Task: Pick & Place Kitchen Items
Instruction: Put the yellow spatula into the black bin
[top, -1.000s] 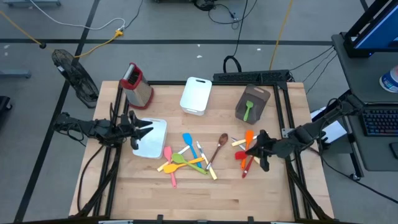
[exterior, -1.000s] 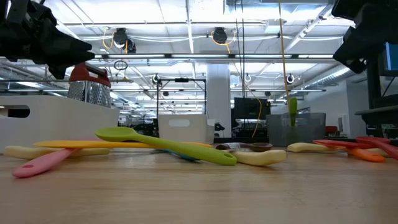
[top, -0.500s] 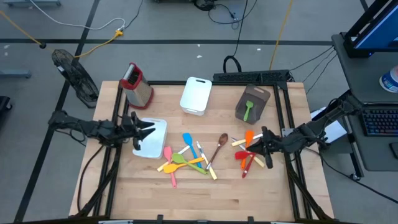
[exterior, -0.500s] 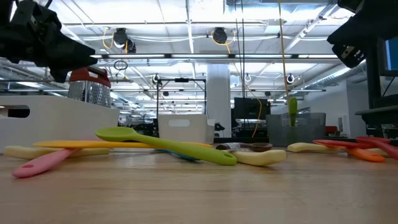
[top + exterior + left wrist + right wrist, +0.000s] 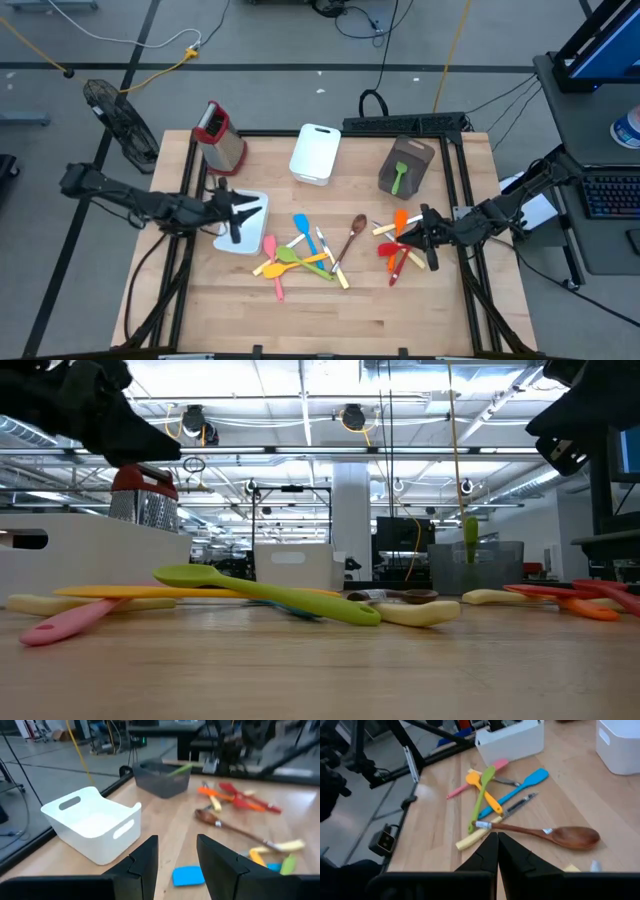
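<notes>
The left gripper (image 5: 237,211) is hovering over the left tray (image 5: 256,204), fingers (image 5: 145,860) parted and holding nothing. The utensils (image 5: 300,252) are lying in a heap just beside that tray, toward the table's middle. The right gripper (image 5: 424,240) is hanging over the red spatulas (image 5: 398,258) beyond the heap, fingers (image 5: 487,851) pressed together, empty.

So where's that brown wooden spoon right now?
From above, the brown wooden spoon lies near the table's middle, between the blue spatula on its left and the red and orange utensils on its right.
</notes>
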Motion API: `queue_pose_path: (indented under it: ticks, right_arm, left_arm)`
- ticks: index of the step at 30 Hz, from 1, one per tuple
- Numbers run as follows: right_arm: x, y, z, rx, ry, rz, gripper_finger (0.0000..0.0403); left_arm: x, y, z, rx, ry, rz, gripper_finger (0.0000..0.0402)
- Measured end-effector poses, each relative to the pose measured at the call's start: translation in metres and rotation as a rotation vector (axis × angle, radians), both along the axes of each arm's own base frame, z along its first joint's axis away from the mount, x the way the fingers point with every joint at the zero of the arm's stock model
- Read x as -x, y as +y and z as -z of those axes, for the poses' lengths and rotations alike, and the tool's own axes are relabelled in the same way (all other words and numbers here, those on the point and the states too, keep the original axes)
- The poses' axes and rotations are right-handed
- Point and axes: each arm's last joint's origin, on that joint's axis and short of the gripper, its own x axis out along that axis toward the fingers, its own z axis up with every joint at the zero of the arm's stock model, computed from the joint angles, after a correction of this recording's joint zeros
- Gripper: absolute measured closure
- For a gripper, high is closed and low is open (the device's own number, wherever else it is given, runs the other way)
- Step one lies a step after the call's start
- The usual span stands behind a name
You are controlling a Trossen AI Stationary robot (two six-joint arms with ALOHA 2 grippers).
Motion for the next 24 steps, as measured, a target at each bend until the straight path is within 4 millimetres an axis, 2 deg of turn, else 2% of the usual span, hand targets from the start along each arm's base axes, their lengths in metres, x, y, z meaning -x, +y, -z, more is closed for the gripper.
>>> queue_pose_path:
  ticks: [9,14,19,24]
  right_arm:
    - [0.0,0.0,0.0,0.006,-0.012,-0.006,0.0399]
    - [0.0,0.0,0.0,0.008,-0.009,-0.007,0.0399]
    - [0.0,0.0,0.0,0.008,-0.008,-0.007,0.0399]
    - [0.0,0.0,0.0,0.03,-0.01,-0.015,0.0399]
  left_arm:
    - [-0.047,-0.014,-0.016,-0.062,0.342,0.014,0.0261]
    - [-0.075,-0.024,-0.025,-0.05,0.449,0.059,0.0261]
    - [-0.096,-0.033,-0.033,0.073,0.497,0.07,0.0261]
    - [-0.106,-0.045,-0.037,0.286,0.543,0.038,0.0261]
